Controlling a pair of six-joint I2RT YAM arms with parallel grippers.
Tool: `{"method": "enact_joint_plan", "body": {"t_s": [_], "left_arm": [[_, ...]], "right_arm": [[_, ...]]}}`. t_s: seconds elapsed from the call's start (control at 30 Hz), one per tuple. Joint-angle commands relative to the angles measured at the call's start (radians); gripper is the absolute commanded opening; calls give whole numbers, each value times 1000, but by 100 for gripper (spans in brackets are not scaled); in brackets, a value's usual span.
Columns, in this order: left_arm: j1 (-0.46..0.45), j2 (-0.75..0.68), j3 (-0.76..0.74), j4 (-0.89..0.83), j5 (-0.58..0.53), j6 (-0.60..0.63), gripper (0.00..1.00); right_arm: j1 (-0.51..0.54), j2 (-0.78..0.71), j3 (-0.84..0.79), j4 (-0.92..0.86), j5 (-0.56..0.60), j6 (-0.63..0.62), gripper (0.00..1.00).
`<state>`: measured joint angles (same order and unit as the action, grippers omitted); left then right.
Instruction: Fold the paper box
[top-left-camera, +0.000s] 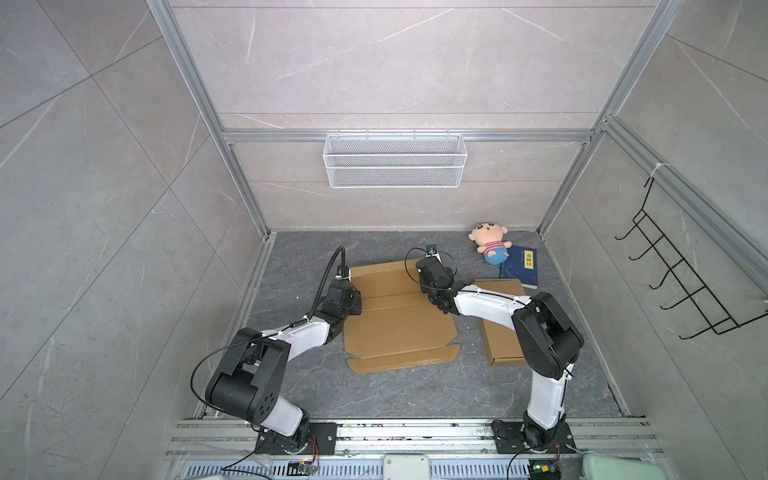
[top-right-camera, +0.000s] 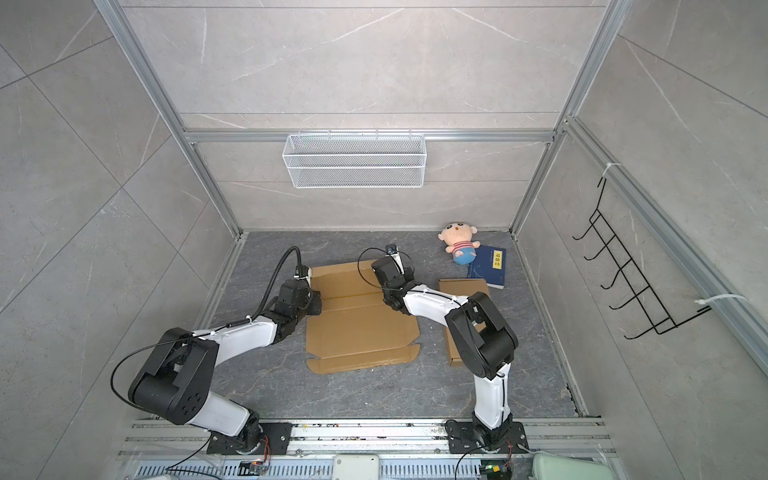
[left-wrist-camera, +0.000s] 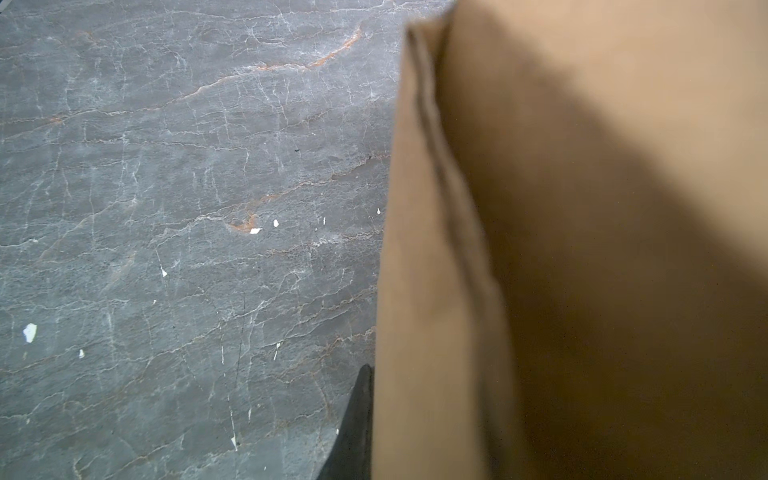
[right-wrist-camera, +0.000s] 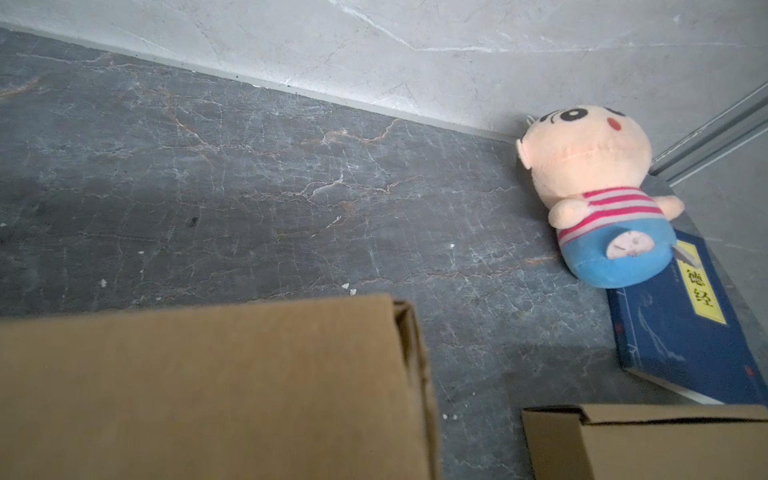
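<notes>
The flat cardboard sheet lies on the dark table between both arms. The left gripper is clamped on its raised left edge. The right gripper is closed at its far right corner, though any hold there is hidden.

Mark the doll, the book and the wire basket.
doll (top-left-camera: 493, 246): in a top view, on its striped shirt.
book (top-left-camera: 517, 270): in a top view, on the blue cover.
basket (top-left-camera: 395, 178): in a top view, on the mesh front wall.
</notes>
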<state>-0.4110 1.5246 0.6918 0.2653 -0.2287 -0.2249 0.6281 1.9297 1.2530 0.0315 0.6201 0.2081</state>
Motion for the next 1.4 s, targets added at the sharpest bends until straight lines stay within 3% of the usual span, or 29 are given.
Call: {"method": "enact_joint_plan", "body": {"t_s": [0.0, 0.03, 0.17, 0.3, 0.47, 0.83, 0.97, 1.17, 1.37], "left_arm": [[-5, -30, 18, -64, -14, 33, 0], [-4, -32, 20, -70, -13, 35, 0], [-4, -41, 28, -93, -13, 32, 0], [-3, -44, 41, -130, -16, 27, 0], [-3, -43, 63, -181, -8, 18, 0], [3, -31, 151, -311, 24, 19, 0], [34, -13, 232, -424, 117, 13, 0], [118, 76, 471, -795, 418, 76, 0], [145, 181, 675, -1176, 484, 188, 0]], "right_arm": [[-11, 40, 18, -128, 79, 20, 0], [-10, 35, 22, -140, 66, 26, 1], [-12, -11, 18, -156, -4, 38, 27], [-32, -73, 13, -192, -140, 30, 45], [-71, -167, -35, -204, -280, 48, 57], [-93, -312, -57, -257, -430, 48, 65], [-113, -376, -49, -293, -461, 50, 66], [-170, -464, -34, -358, -491, 47, 66], [-219, -504, -50, -376, -521, 45, 66]]}}
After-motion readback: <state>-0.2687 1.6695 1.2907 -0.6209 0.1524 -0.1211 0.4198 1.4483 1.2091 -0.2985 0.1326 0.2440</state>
